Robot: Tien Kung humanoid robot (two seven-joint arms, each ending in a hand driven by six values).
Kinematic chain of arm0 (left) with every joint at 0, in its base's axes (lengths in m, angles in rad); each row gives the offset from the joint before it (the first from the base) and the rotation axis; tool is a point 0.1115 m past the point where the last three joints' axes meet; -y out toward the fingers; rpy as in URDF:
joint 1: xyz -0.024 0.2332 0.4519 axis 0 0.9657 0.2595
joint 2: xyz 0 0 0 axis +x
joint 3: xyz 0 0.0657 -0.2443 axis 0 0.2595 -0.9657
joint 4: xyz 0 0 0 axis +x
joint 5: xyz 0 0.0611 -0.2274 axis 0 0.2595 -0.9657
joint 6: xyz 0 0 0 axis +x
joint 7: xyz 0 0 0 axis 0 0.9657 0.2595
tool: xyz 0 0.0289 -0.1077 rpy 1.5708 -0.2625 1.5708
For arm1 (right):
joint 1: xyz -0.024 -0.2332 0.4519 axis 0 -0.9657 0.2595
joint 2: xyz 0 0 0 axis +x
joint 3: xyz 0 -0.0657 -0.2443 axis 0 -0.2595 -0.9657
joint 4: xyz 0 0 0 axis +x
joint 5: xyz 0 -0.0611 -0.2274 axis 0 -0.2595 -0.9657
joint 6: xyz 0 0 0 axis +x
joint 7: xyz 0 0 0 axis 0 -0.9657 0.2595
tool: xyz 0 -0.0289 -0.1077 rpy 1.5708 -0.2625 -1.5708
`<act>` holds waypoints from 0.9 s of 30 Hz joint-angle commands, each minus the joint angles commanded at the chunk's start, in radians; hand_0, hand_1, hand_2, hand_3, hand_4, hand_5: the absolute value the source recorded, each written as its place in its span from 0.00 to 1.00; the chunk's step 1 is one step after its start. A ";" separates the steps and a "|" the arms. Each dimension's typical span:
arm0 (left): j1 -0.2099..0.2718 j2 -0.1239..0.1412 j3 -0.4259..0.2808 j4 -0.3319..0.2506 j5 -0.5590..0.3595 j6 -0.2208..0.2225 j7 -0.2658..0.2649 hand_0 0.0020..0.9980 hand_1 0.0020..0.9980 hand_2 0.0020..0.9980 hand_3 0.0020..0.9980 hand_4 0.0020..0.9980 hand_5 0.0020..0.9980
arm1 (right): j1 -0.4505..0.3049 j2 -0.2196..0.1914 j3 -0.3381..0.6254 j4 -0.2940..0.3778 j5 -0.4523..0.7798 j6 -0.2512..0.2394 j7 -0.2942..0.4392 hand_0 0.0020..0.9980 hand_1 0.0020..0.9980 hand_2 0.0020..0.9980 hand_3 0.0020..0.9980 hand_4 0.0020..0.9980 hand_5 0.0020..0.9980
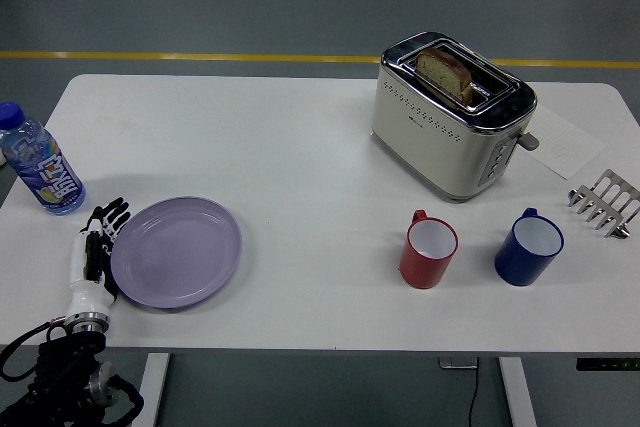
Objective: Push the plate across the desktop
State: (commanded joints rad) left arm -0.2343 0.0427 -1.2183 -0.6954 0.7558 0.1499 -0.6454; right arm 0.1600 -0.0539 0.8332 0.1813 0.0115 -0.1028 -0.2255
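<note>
**Left hand at the plate's rim**

You see the left hand (96, 257) near the table's (300, 147) front-left corner, fingers straight and open, holding nothing, touching the left rim of the plate (177, 252). The plate is round, pale purple, shallow and empty, and lies flat near the front edge. Behind it, at the left edge, stands a water bottle (40, 169).

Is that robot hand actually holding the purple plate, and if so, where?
No, nothing is held. The left hand is turned on its side with fingers extended against the left rim of the purple plate, pushing rather than gripping.
</note>
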 joint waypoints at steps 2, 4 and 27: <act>-0.003 -0.002 0.010 -0.002 -0.001 0.000 0.000 0.81 0.81 0.79 0.71 0.45 1.00 | 0.001 0.000 0.000 0.000 -0.003 0.001 -0.001 0.66 0.66 0.72 0.62 0.42 0.28; -0.004 -0.003 0.019 -0.005 -0.003 0.000 0.000 0.81 0.81 0.79 0.71 0.45 1.00 | 0.001 0.000 0.000 0.000 -0.002 0.001 -0.001 0.66 0.66 0.72 0.62 0.42 0.28; -0.063 -0.030 0.178 0.010 -0.075 0.014 0.000 0.81 0.81 0.79 0.70 0.44 1.00 | -0.005 0.004 -0.002 0.003 -0.003 0.004 -0.007 0.66 0.66 0.71 0.62 0.43 0.28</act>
State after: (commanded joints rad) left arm -0.2971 0.0125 -1.0404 -0.6859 0.6804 0.1635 -0.6454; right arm 0.1546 -0.0499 0.8314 0.1846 0.0080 -0.0986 -0.2327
